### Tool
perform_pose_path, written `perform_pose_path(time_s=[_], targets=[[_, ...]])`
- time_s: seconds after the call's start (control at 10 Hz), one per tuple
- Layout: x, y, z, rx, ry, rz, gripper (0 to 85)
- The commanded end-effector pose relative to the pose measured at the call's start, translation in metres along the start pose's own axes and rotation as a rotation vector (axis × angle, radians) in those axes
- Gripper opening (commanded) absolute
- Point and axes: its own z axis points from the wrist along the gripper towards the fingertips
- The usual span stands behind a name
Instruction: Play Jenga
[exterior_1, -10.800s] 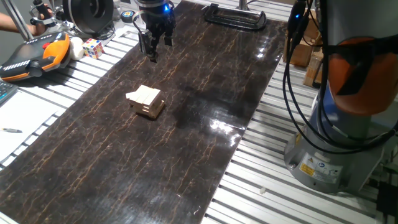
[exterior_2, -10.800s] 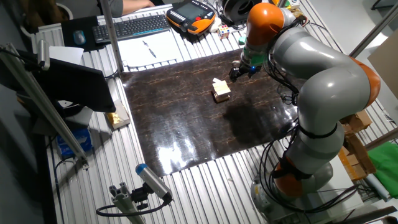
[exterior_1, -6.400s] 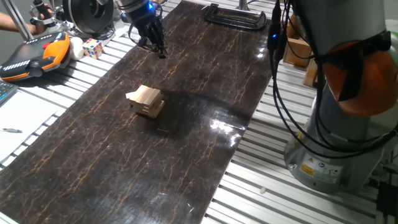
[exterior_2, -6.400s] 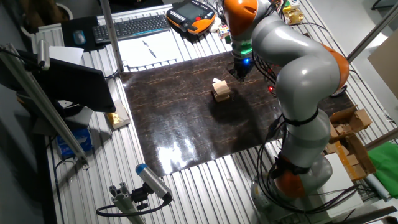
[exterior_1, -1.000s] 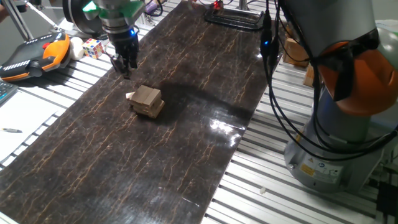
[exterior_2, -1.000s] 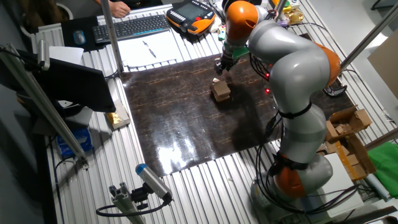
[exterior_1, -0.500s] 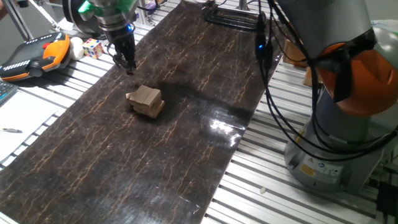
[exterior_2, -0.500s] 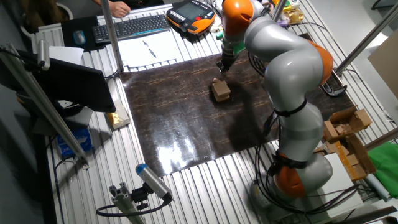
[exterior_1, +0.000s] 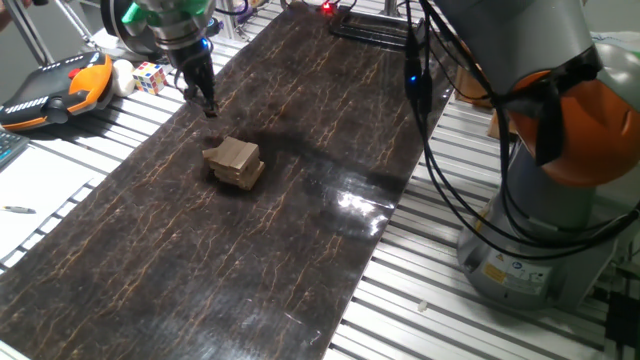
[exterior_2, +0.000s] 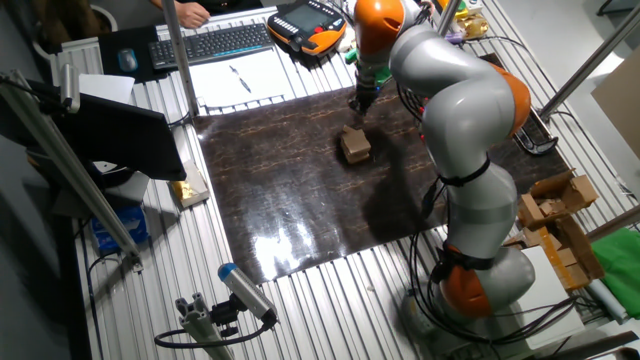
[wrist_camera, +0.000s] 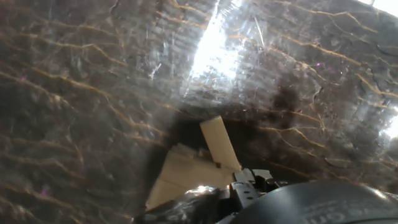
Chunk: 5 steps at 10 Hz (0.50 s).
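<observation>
The Jenga stack (exterior_1: 234, 163) is a small low pile of pale tan wooden blocks on the dark marbled mat (exterior_1: 300, 230). One block sticks out at its left. It also shows in the other fixed view (exterior_2: 354, 145). In the hand view the stack (wrist_camera: 183, 174) lies low in the frame, with one block (wrist_camera: 215, 142) jutting up from it. My gripper (exterior_1: 207, 101) hangs well above the mat, a short way behind and left of the stack, apart from it. Its fingers look pressed together and hold nothing. It also shows in the other fixed view (exterior_2: 357, 101).
An orange and black teach pendant (exterior_1: 60, 88) and a multicoloured puzzle cube (exterior_1: 150, 76) lie on the slatted table left of the mat. A black clamp (exterior_1: 372, 25) lies at the mat's far end. My arm's base (exterior_1: 540, 240) stands to the right. A keyboard (exterior_2: 210, 42) lies beyond the mat.
Over the last second my gripper has moved down and closer to the stack. Before that it came from the mat's far end. The stack has not moved.
</observation>
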Motion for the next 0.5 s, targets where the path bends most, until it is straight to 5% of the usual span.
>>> perform_pose_path(time_s=[0.0,0.2,0.4], targets=[[-0.003,0.003,0.001,-0.003,-0.007,0.017,20.7],[-0.013,0.007,0.005,0.009,-0.027,0.038,43.3],[-0.021,0.009,0.016,0.017,-0.034,0.042,51.0]])
